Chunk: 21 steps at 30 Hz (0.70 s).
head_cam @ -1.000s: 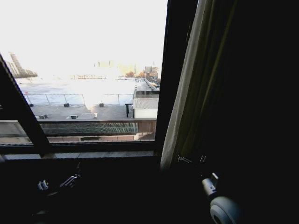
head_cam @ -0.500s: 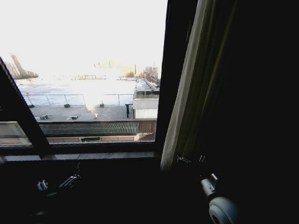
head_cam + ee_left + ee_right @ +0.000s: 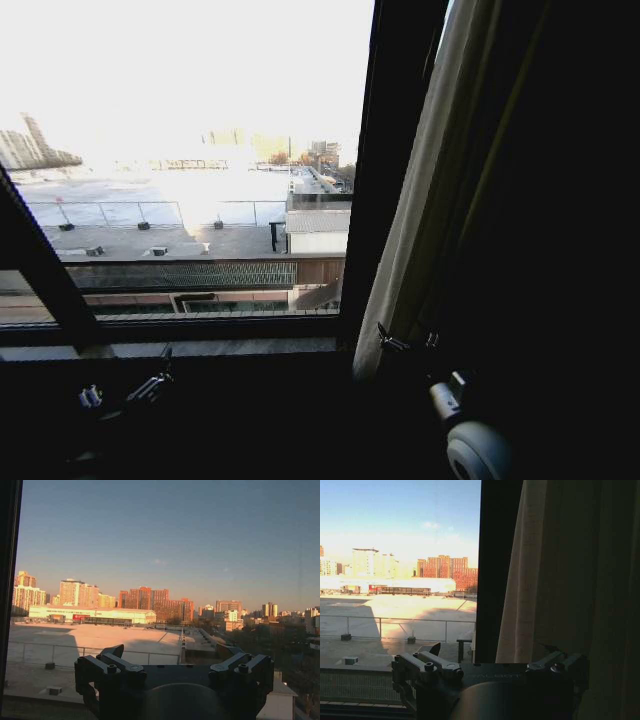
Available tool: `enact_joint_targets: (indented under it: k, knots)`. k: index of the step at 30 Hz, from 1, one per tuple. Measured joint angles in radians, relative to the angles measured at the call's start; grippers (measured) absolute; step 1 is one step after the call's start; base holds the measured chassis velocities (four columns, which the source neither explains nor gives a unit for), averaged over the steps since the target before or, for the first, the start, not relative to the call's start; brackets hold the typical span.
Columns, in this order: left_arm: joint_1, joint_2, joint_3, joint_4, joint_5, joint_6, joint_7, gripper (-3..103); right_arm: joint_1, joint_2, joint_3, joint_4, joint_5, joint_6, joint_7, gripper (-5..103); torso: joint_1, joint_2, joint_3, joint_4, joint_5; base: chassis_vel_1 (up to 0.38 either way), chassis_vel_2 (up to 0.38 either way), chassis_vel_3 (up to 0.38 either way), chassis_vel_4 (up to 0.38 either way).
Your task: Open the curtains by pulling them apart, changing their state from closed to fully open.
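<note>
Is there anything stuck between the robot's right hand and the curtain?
Nothing visible is. The right gripper sits right at the lower edge of the curtain, beside the dark window frame. The left gripper waits low under the sill.

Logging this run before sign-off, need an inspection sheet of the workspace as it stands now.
Surface: window sill below the glass, bare where lit.
Job's things: right curtain bunched beside the dark window frame, hanging in pleats; the glass left of it is uncovered. The left curtain panel cannot be judged.
Clutter: nothing seen.
Grippers: left gripper low, below the sill, fingers open, holding nothing. Right gripper at the curtain's lower edge, fingers open; contact with the fabric cannot be told.
Cables: nothing seen.
Surroundings: rooftop with railing and city buildings outside; interior very dark.
</note>
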<state>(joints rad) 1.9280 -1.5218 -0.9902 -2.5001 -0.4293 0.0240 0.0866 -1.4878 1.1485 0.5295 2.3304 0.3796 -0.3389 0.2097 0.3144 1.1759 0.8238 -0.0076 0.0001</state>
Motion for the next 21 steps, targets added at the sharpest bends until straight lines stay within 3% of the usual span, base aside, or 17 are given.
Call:
enact_joint_targets:
  k: [21]
  knots:
    - [-0.002, -0.003, 0.001, 0.0, 0.005, 0.002, 0.0, 100, 0.007, 0.003, 0.001, -0.006, 0.001, 0.002, -0.013, 100, 0.0, 0.0, 0.0, -0.0001, 0.0001, -0.027, 0.064, 0.027, -0.063]
